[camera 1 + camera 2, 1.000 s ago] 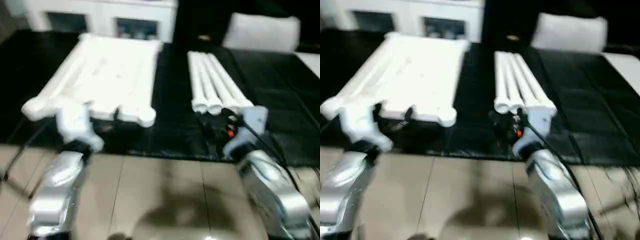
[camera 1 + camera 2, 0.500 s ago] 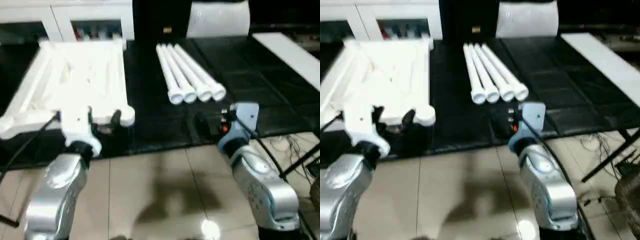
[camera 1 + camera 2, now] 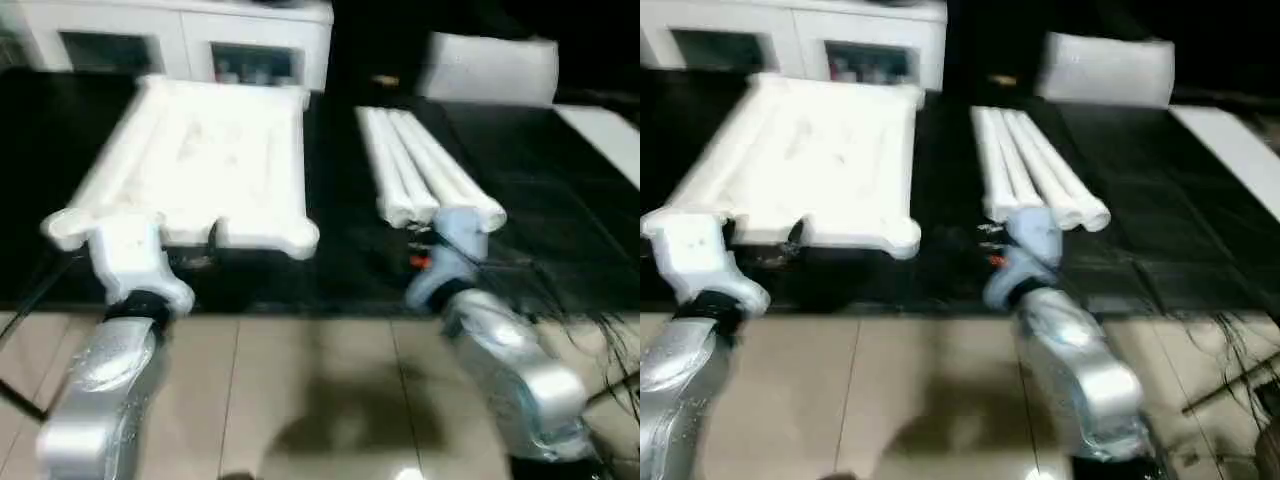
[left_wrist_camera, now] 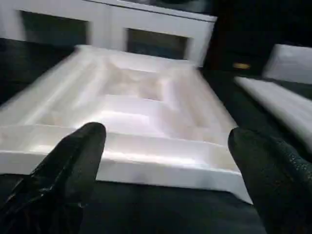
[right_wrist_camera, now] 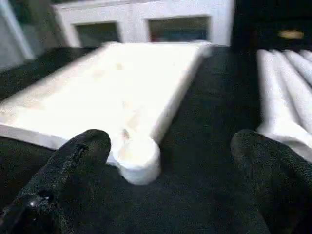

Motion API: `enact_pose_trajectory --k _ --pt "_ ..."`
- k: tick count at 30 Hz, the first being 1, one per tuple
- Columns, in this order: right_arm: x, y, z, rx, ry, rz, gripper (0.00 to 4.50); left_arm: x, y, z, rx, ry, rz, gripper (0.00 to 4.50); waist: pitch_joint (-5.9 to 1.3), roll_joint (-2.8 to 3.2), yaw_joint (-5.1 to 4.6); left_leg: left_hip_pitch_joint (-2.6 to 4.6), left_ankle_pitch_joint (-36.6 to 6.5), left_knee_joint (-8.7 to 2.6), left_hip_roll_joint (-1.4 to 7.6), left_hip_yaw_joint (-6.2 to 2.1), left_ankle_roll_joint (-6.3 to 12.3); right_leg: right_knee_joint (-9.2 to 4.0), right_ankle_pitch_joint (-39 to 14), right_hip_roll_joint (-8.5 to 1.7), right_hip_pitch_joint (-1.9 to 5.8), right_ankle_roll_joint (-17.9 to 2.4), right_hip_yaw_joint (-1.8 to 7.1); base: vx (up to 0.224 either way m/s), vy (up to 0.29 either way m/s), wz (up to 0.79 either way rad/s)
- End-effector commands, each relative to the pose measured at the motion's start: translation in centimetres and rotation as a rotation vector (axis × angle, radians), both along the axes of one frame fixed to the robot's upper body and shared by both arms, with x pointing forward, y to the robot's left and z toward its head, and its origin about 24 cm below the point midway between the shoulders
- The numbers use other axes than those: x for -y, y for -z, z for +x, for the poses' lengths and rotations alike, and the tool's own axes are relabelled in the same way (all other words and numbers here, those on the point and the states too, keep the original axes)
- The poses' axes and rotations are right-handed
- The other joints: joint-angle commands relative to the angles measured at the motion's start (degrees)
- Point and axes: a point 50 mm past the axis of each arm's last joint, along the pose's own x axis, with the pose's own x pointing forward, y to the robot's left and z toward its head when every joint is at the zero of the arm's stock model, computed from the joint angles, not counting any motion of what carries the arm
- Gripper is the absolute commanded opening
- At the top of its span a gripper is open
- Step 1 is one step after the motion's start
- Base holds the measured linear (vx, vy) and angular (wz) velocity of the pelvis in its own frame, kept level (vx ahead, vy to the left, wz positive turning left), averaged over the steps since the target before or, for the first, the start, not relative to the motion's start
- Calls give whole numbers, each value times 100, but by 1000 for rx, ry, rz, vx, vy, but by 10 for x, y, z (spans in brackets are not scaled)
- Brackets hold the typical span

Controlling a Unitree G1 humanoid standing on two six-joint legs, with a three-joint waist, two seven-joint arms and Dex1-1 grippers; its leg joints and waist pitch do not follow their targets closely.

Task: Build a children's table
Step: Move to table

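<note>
Here the white table top (image 3: 205,160) is seen lying underside up on a black mat (image 3: 340,240) that covers a work table, its ribs and raised rim facing upward and a round socket (image 5: 139,156) at each near corner. Just beyond the top's far edge a white cabinet with glass doors (image 3: 180,40) is seen. To the right of the top, apart from it across a strip of bare mat, four white tube legs (image 3: 420,175) are laid side by side, touching one another, their ends pointing toward the robot. Farther right of the top, past the legs, a flat white sheet (image 3: 605,135) is partly seen, and behind the legs a pale cushion-like block (image 3: 490,68), though its nature cannot be made out with certainty. The left claw (image 4: 165,161) is held at the top's near edge with its black fingers (image 4: 73,165) spread wide apart and nothing between them. The right claw (image 5: 170,170) is held low over the mat between the top's near right socket and the legs, its fingers (image 5: 73,165) likewise wide apart and empty. Nearer than the mat, tan floor tiles (image 3: 300,390) are seen.
</note>
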Motion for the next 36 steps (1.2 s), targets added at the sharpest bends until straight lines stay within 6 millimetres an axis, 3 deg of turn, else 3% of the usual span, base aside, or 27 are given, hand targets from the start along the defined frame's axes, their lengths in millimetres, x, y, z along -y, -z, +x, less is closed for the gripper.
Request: enact_pose_trajectory --k 1,2,3,4,5,6,7,10,12,13,14,15,17,20,21,22,23,24,25,26,27,28,29,30,33,34,36 --pt "12 -2 -1 17 35 -27 450 8 -7 2 24 33 -1 446 -283 244 -193 698 -2248 -779 918 -640 958 131 207 -124 -737 228 140 181 9 12" --pt "12 -2 -1 17 35 -27 450 8 -7 2 24 33 -1 446 -256 213 -197 585 -2049 -822 855 -510 1161 144 386 -132 -728 208 136 165 -24 1" --pt "12 -2 -2 17 38 -31 450 8 -7 3 26 37 -5 446 -231 39 -213 386 -2039 -879 506 -88 1154 -321 803 -215 -568 -14 168 165 -24 1" --pt "12 -2 -2 17 38 -31 450 8 -7 3 26 37 -5 446 -241 -50 -184 324 -2197 -846 356 48 1013 -534 653 -294 -449 -63 274 162 -58 -8" --pt "12 -1 -2 16 41 -33 450 9 -7 3 28 43 -9 446 -343 -246 -132 210 -2132 -611 106 158 931 -739 237 -418 -163 -35 544 178 -112 4" --pt "14 -1 -2 19 53 -38 450 11 -7 3 26 63 -7 446 -288 -339 134 80 -1517 229 -277 270 796 -1363 -2471 -997 93 -424 1276 178 -112 4" --pt "15 -1 -3 20 62 -42 450 14 -7 3 27 81 -7 446 -382 -365 225 -390 -615 639 -138 -18 682 -1279 -2989 -1197 513 -998 1459 207 -110 4" --pt "18 -3 -4 36 68 -70 450 20 -9 3 25 125 -9 446 -321 -192 284 -694 365 628 -23 -137 311 -1174 -1320 -906 472 -1769 1100 212 -40 -5" --pt "18 -3 -4 36 66 -74 450 20 -9 4 26 123 -4 446 -322 58 305 -560 883 -56 171 -54 404 -1184 -1346 -503 392 -1586 571 206 16 4" --pt "18 -3 -5 35 60 -79 450 21 -9 4 26 129 -16 446 -252 243 170 -276 169 -506 371 -152 397 -1012 -1404 -28 231 -1009 222 227 100 -1" --pt "18 -3 -6 34 59 -81 450 21 -9 4 25 132 -12 446 -308 344 4 -38 -428 -626 597 -484 588 -585 -1137 155 51 -695 117 259 100 4" --pt "18 -2 -7 32 58 -83 450 21 -8 4 24 134 -3 446 -543 310 -182 687 -572 -533 976 -1013 1612 159 -511 49 -613 56 192 259 100 4" --pt "18 -2 -7 31 57 -82 450 21 -8 4 24 132 -2 446 -515 258 -169 614 806 -402 877 -878 2349 363 -69 -63 -918 571 230 218 35 4" --pt "17 0 -9 30 56 -90 450 18 -7 3 13 129 0 446 -433 43 -192 307 888 -552 685 -348 2368 137 863 -151 -928 446 329 171 -9 -1" --pt "16 0 -9 30 56 -91 450 17 -6 2 6 130 3 446 -414 -373 -51 -170 -856 -235 -132 174 1430 -796 384 -379 -255 139 836 152 -54 -2" --pt "16 0 -10 31 55 -92 450 17 -6 2 2 130 0 446 -350 -369 103 -223 -1001 208 -245 140 1190 -1207 -1268 -879 -136 57 1169 122 -76 1" --pt "16 0 -10 32 55 -93 450 16 -5 2 0 130 -2 446 -444 -339 170 -474 -272 545 -148 -132 702 -1088 -1813 -1143 205 -263 1326 127 -71 -7" --pt "16 0 -10 34 55 -92 450 16 -5 2 -2 152 13 446 -441 -304 190 -591 547 401 -88 -231 300 -866 -289 -989 195 -464 1191 127 -71 -7" --pt "16 0 -10 40 55 -98 450 17 -5 2 -6 187 24 446 -454 -294 191 -582 1000 249 -58 -235 153 -749 843 -866 163 -559 1071 124 -47 -16" --pt "17 -1 -10 43 56 -103 450 17 -5 2 -9 213 32 446 -424 -143 184 -483 1947 -212 37 -200 -54 -539 2582 -455 -36 -579 704 105 -15 -10" --pt "17 -1 -9 45 53 -102 450 17 -5 2 -11 228 36 446 -469 -2 203 -407 2216 -289 123 -188 -88 -508 2958 -350 -109 -554 598 105 -15 -10" --pt "17 -1 -10 44 48 -102 450 15 -5 3 -15 235 62 446 -440 3 128 -446 2515 -216 175 -196 -148 -431 3253 -217 -141 -557 581 95 13 -1" --pt "16 -2 -10 49 19 -102 450 15 -5 4 -36 322 118 446 -551 91 124 -199 2877 -119 280 -256 -359 -413 3403 -222 -213 -719 586 98 33 5" --pt "16 -2 -10 48 1 -100 450 13 -5 4 -52 361 144 446 -538 100 141 -214 2833 -136 260 -248 -422 -431 3321 -224 -202 -749 587 98 33 5" --pt "13 -4 -12 56 -95 -117 450 7 -2 4 -108 478 212 446 -383 110 127 -270 211 -372 317 -221 -804 -628 1347 -383 -127 -819 631 17 12 0" --pt "12 -4 -12 57 -112 -125 450 6 -1 3 -117 496 228 446 -383 110 127 -270 211 -372 317 -221 -804 -628 1347 -383 -127 -819 631 -71 14 -4" --pt "12 -4 -13 60 -153 -156 450 1 2 3 -153 565 273 446 -256 90 101 -243 -1193 -494 352 -199 -645 -789 -373 -432 -227 -759 672 -87 -2 -2"
